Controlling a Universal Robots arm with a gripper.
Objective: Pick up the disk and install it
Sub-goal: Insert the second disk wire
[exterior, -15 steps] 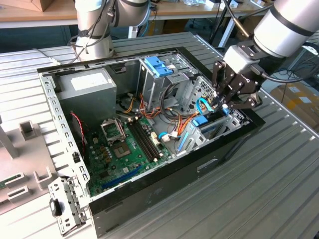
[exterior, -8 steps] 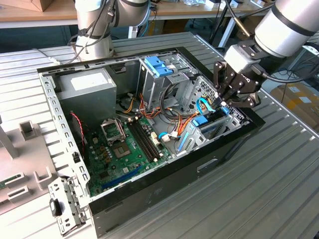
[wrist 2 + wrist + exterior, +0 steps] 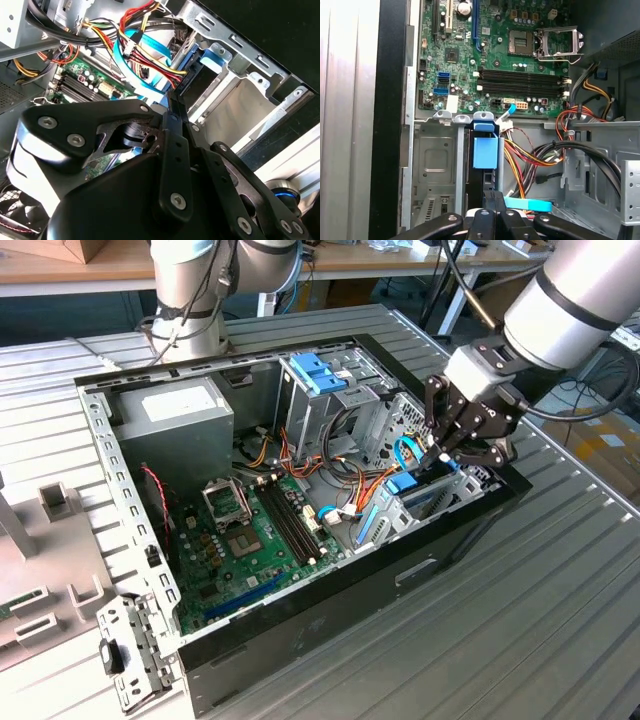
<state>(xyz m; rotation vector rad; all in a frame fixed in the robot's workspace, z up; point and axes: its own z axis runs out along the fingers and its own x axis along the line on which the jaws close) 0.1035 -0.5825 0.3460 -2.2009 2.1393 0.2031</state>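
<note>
Hand [image 3: 492,210] fingers closed together — pressing end of disk [image 3: 485,152], upright in drive bay [image 3: 437,165].

No text, label, brand, number or sign can be read anywhere: the pale sticker on the power supply [image 3: 178,406] and the white markings on the green motherboard [image 3: 505,55] are too small to make out.

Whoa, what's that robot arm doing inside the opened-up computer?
It is fitting a disk, a dark drive with blue rails, into the open computer case. The gripper hangs over the drive cage at the case's front corner, next to the green motherboard. The disk stands on edge in a cage slot, directly beneath the gripper.
</note>
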